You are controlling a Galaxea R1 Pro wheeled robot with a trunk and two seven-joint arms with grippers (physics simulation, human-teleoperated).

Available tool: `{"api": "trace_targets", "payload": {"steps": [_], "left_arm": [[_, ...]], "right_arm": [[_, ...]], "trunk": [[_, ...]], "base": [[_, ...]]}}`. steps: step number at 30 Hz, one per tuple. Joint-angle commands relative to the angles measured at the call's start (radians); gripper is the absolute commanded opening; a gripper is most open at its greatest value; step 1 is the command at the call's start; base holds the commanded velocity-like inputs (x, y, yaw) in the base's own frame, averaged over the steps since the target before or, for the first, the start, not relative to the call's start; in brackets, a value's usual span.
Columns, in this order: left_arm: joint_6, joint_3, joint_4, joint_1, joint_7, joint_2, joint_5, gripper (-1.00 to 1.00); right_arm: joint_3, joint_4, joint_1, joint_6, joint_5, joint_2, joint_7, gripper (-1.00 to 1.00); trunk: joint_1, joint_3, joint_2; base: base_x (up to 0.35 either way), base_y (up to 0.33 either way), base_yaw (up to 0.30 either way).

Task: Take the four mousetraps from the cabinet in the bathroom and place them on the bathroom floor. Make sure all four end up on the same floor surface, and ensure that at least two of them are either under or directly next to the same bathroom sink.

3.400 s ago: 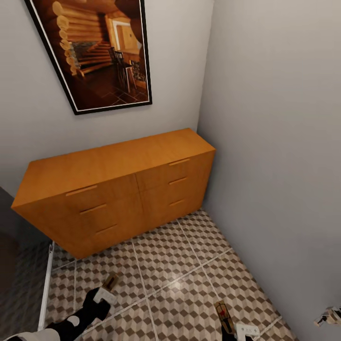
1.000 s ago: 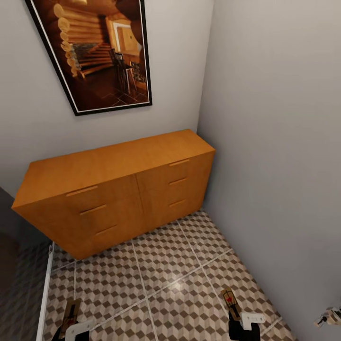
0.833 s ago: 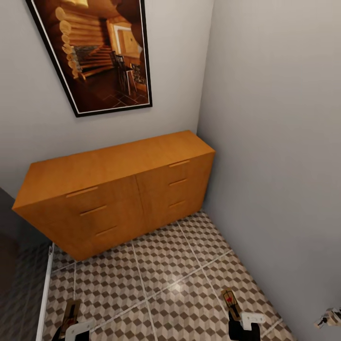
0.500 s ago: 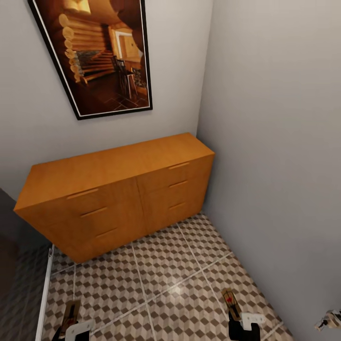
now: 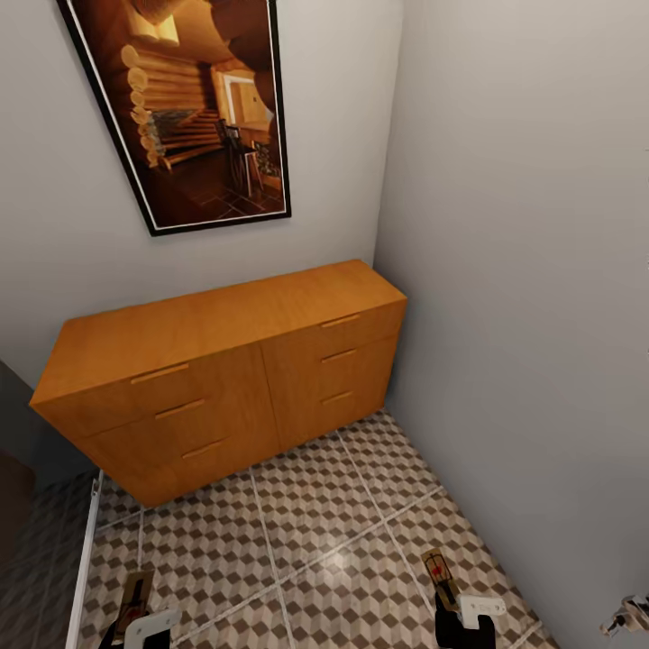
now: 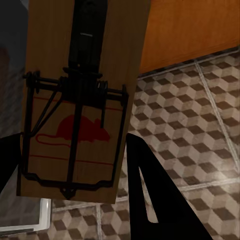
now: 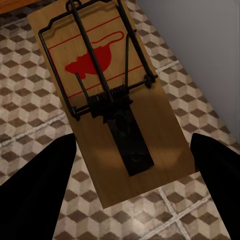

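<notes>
The cabinet (image 5: 225,361), long and orange-brown with bar-handled drawers, stands against the far wall, and all its drawers look closed. My left gripper (image 5: 135,624) sits at the lower left edge of the head view, shut on a mousetrap (image 5: 135,595). In the left wrist view this mousetrap (image 6: 80,100) shows a red mouse print and dark wire, held between the black fingers (image 6: 150,200). My right gripper (image 5: 448,606) is at the lower right, shut on a second mousetrap (image 5: 439,570). That mousetrap (image 7: 107,100) lies between the fingers (image 7: 35,195) above the bathroom floor (image 5: 315,514).
A framed picture (image 5: 194,108) hangs above the cabinet. A grey wall (image 5: 541,315) closes the right side, with a small white fixture (image 5: 631,613) low on it. A white strip (image 5: 88,550) and a darker floor lie to the left.
The left arm drew back toward the view's lower edge with its mousetrap. Since then the whole picture has slid slightly downward, so the camera moved. Both grippers keep their traps.
</notes>
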Motion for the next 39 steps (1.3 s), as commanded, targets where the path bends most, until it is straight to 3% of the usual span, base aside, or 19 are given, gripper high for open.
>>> {"api": "trace_targets", "payload": {"steps": [1,39], "left_arm": [[-0.001,-0.006,0.002,-0.001,0.012,-0.001,-0.007,-1.00],[-0.001,-0.006,0.002,-0.001,0.012,-0.001,-0.007,-1.00]], "right_arm": [[0.009,0.000,-0.001,-0.002,-0.006,0.000,-0.005,-1.00],[0.009,0.001,-0.001,-0.002,-0.006,0.001,-0.004,-1.00]], "trunk": [[0.000,0.001,-0.001],[0.000,0.059,-0.001]], "base": [[0.000,0.000,0.000],[0.000,0.000,0.000]]}}
